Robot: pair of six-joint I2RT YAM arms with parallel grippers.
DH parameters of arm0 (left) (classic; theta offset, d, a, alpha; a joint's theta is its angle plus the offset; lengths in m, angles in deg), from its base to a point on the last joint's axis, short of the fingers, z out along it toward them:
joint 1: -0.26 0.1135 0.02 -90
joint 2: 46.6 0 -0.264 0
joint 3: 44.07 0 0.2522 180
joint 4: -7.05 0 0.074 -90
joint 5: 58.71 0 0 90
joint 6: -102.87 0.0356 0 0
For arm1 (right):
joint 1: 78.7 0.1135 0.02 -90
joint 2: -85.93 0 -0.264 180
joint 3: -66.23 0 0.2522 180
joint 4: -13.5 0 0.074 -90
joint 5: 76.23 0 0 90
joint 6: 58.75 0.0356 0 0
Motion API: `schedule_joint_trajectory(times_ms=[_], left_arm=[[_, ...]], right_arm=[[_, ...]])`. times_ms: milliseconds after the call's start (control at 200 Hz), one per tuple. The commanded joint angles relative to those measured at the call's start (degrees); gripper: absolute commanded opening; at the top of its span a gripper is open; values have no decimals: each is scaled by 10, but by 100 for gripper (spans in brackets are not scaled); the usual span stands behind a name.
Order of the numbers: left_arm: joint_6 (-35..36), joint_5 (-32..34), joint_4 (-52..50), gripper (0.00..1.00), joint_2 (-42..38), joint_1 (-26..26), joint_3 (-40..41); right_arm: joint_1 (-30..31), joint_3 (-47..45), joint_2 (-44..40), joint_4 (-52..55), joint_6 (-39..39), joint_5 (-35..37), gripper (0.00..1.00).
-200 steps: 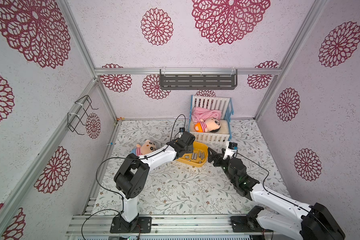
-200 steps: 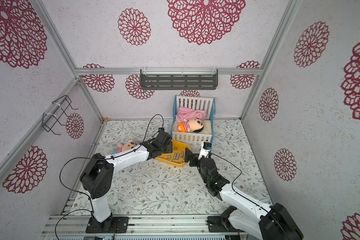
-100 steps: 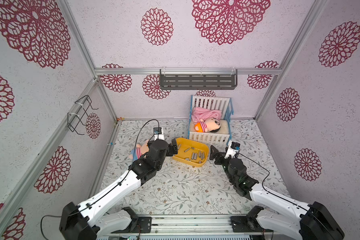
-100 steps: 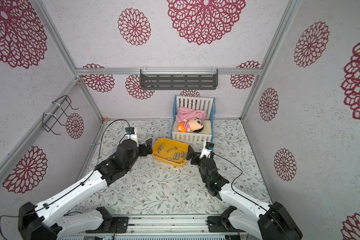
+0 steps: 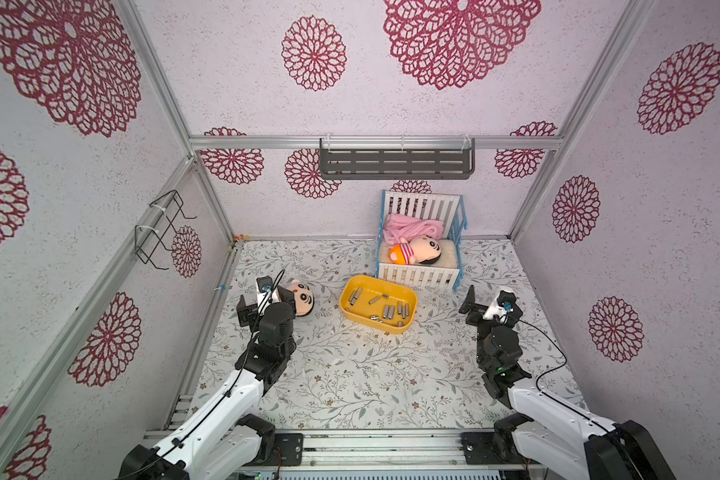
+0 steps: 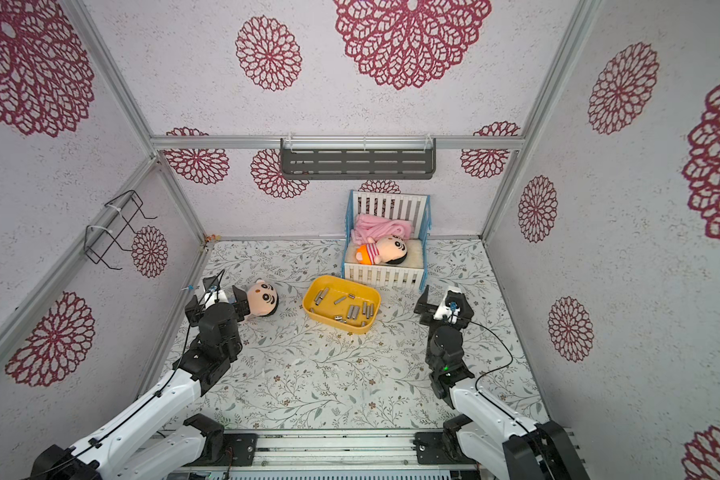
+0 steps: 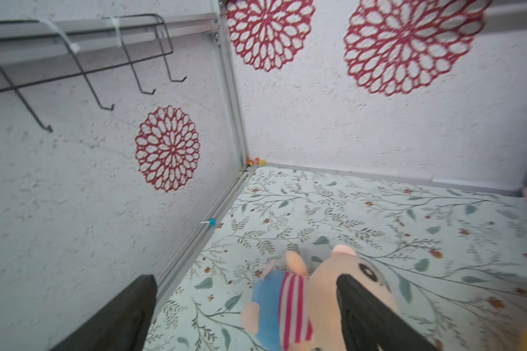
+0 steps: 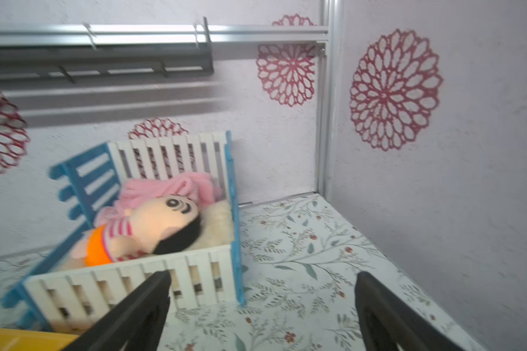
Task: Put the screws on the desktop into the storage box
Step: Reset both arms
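Observation:
The yellow storage box [image 5: 374, 326] [image 6: 334, 326] sits mid-desktop, just in front of the toy crib. Several silver screws [image 5: 386, 310] [image 6: 353, 310] lie inside it, and every screw I can see is in there. The desktop [image 5: 350, 374] around it shows only its leafy print. My left gripper [image 5: 267, 302] [image 6: 216, 304] [image 7: 245, 278] hangs open and empty left of the box, over a plush doll. My right gripper [image 5: 491, 305] [image 6: 443, 306] [image 8: 263, 275] stands open and empty right of the box, near the crib's front corner. A yellow corner of the storage box [image 8: 13, 340] shows in the right wrist view.
A plush doll [image 5: 303, 297] [image 6: 263, 297] [image 7: 286, 304] lies on the desktop by the left wall. The white-and-blue crib [image 5: 418, 275] [image 6: 385, 275] [image 8: 195, 273] holds another doll and a pink blanket. A grey shelf [image 5: 395, 162] hangs on the back wall, a wire rack [image 5: 159, 232] on the left wall.
My left gripper has left the storage box, swung left to above the plush doll and opened wide. My right gripper has drawn back to the right, away from the box.

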Motion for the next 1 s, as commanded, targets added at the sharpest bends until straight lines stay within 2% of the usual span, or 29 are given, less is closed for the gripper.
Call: schedule_joint_trajectory(times_ms=[0, 45, 120, 190, 270, 345, 460, 515, 600, 670, 710, 745, 780, 991], left_arm=[[57, -90, 153, 97, 25, 54, 70], [63, -147, 189, 97, 43, 81, 89], [12, -164, 211, 97, 88, 124, 88], [-21, -214, 213, 97, 140, 162, 74], [-11, -216, 232, 97, 201, 172, 45], [-6, -223, 239, 97, 232, 174, 23], [3, -270, 325, 97, 291, 200, 25], [-21, -292, 349, 97, 322, 227, 20], [-51, -329, 384, 97, 334, 258, 39], [-44, -346, 383, 97, 332, 258, 42], [-43, -348, 381, 97, 336, 258, 37], [-45, -338, 369, 97, 338, 258, 27], [-48, -337, 364, 97, 335, 257, 30], [-49, -325, 362, 97, 335, 255, 29]], right_arm=[[-31, -29, 26, -83, -22, -26, 99], [-43, -30, 35, -88, -8, -35, 99], [-58, -28, 54, -87, -8, -56, 99], [-65, -31, 78, -103, -9, -60, 99], [-72, -37, 103, -135, -12, -57, 99], [-77, -39, 111, -157, -20, -90, 99], [-83, -44, 152, -236, -37, -112, 99], [-88, -22, 165, -200, -28, -129, 99], [-105, 7, 189, -183, -15, -182, 99], [-127, -29, 258, -301, -9, -247, 99], [-128, -39, 298, -388, -12, -250, 99], [-130, -20, 269, -310, -8, -255, 99], [-136, 11, 279, -258, -1, -254, 99], [-129, 5, 278, -265, -2, -233, 99]])
